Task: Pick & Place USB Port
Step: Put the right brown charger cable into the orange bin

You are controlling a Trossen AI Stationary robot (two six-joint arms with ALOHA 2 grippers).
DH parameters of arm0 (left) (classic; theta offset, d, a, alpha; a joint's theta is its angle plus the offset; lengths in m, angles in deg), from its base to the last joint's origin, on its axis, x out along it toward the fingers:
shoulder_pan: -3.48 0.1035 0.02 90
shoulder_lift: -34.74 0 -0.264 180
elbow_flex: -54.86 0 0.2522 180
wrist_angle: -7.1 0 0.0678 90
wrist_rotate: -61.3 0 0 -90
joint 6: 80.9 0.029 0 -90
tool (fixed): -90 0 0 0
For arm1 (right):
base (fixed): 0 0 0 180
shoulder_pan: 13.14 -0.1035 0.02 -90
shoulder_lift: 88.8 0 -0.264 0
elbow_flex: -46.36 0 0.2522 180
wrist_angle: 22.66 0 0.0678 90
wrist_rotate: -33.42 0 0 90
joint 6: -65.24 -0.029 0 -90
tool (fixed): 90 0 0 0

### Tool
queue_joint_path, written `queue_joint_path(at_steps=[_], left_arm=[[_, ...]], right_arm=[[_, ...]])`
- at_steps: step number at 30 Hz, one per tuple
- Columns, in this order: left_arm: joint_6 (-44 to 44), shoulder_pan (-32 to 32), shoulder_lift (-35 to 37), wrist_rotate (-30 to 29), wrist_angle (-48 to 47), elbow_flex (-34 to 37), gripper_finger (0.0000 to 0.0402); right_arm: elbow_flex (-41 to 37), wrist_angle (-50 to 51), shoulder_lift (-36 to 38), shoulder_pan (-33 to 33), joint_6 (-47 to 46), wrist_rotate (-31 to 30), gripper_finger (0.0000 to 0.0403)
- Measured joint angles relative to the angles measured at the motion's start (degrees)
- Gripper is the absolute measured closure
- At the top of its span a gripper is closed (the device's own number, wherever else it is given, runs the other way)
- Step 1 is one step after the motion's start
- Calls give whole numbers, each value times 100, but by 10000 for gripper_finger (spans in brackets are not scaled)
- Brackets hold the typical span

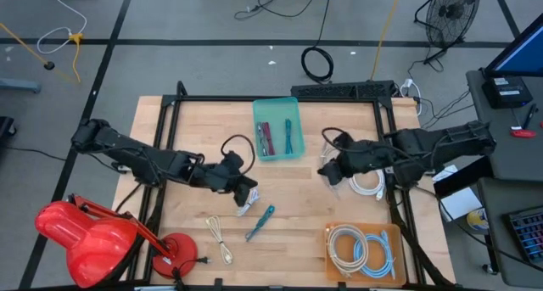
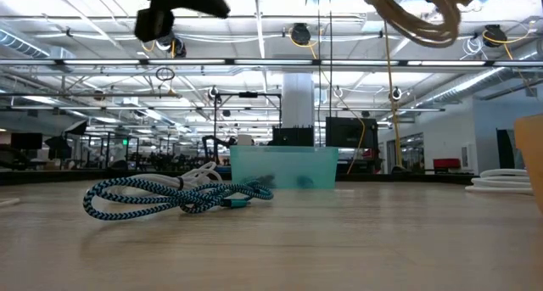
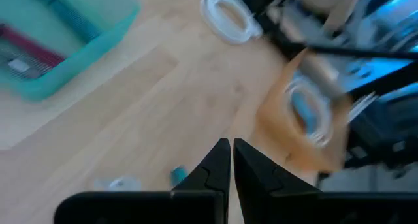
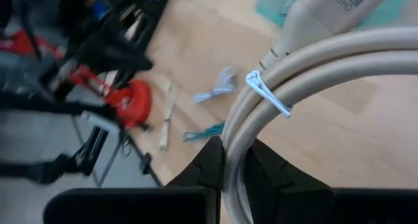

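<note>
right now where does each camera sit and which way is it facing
High: above the table, looking straight down; both arms, teal bin.
Low: at tabletop height, looking level across; teal braided cable in front, teal bin behind.
Left wrist: looks past the shut left gripper at the tabletop, orange bin.
Right wrist: looks past the right gripper, shut on a beige cable.
High and low share the teal bin.
</note>
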Motion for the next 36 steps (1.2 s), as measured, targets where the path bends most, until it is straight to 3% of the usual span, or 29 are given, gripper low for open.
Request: queue_joint_path(at_steps=[8, 16, 20, 25, 28, 31, 36], left_arm=[[421, 504, 0, 426, 959, 0, 380], [1464, 758, 0, 635, 1389, 0, 380], [1843, 769, 0, 776, 2310, 0, 380], [2444, 789, 2, 1000, 3656, 0, 377], [2139, 930, 5, 1372, 4426, 0, 348], [1807, 990, 9, 1361, 4715, -80, 288], [2628, 795, -92, 831, 3868, -795, 193]], right_arm=[[-8, -1222, -322, -156, 686, 1007, 376], [-7, -4365, -356, -684, 1853, 1547, 376], [-2, -5596, -350, -939, 2519, 1644, 376], [-2, -6356, -350, -1169, 3172, 1704, 376], [-2, -6440, -352, -1281, 3375, 1558, 376], [-2, -6398, -353, -1370, 3489, 1381, 376], [-2, -6375, -389, -1406, 3538, 1233, 376]])
